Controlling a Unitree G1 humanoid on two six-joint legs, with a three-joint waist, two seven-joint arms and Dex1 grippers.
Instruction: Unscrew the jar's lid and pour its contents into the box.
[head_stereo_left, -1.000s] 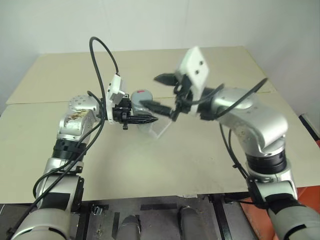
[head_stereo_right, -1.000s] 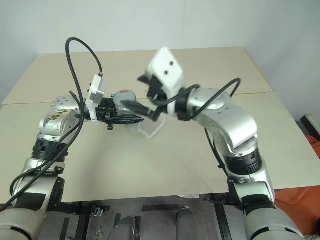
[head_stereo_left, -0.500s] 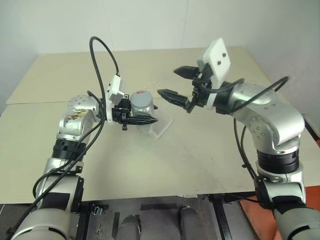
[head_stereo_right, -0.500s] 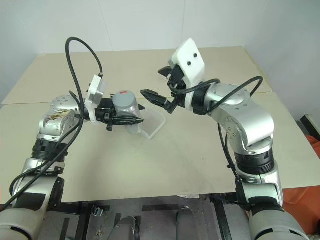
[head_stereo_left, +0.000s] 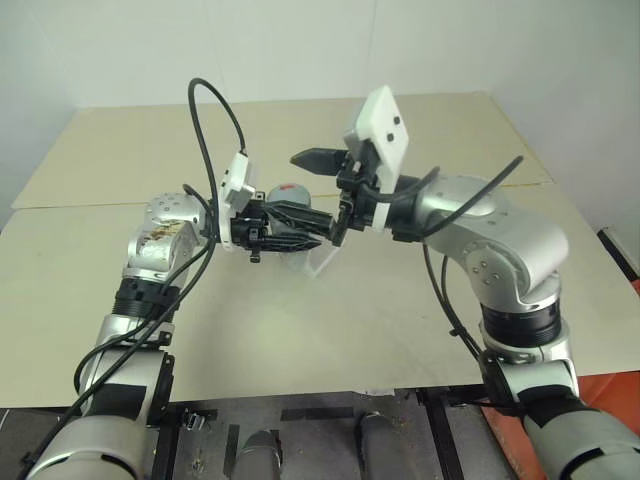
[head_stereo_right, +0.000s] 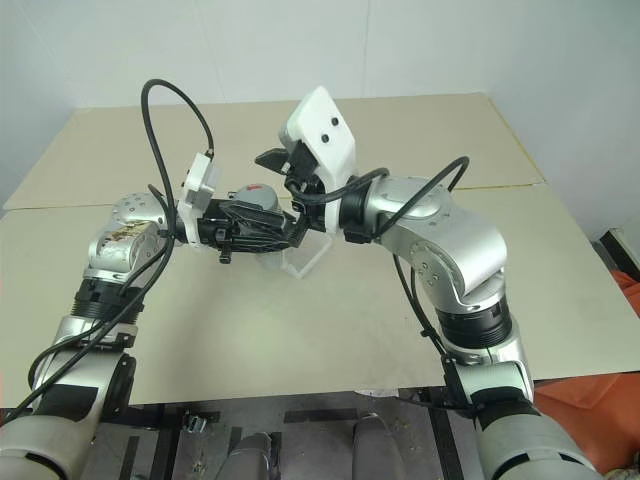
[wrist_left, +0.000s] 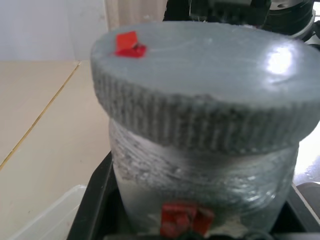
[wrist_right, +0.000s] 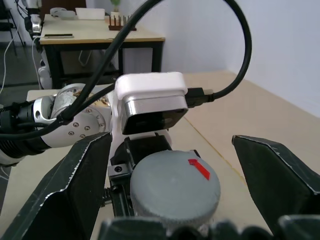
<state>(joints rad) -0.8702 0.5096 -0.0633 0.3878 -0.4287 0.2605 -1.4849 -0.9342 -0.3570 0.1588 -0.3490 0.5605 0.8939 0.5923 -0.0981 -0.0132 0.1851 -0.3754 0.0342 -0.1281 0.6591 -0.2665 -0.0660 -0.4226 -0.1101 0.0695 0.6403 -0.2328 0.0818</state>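
- While you look down over the arms, your left gripper (head_stereo_left: 290, 228) is clamped on the jar (wrist_left: 200, 185), a clear ribbed cylinder held above the tan table (head_stereo_left: 400, 310).
- Topping the jar is the lid (wrist_right: 175, 186), round, grey, knurled at its rim, with a red mark.
- Just beside the jar lies the box (head_stereo_left: 322, 256), translucent plastic with rounded corners.
- Straddling the lid without touching it, your right gripper (wrist_right: 175, 200) has its black fingers spread wide.
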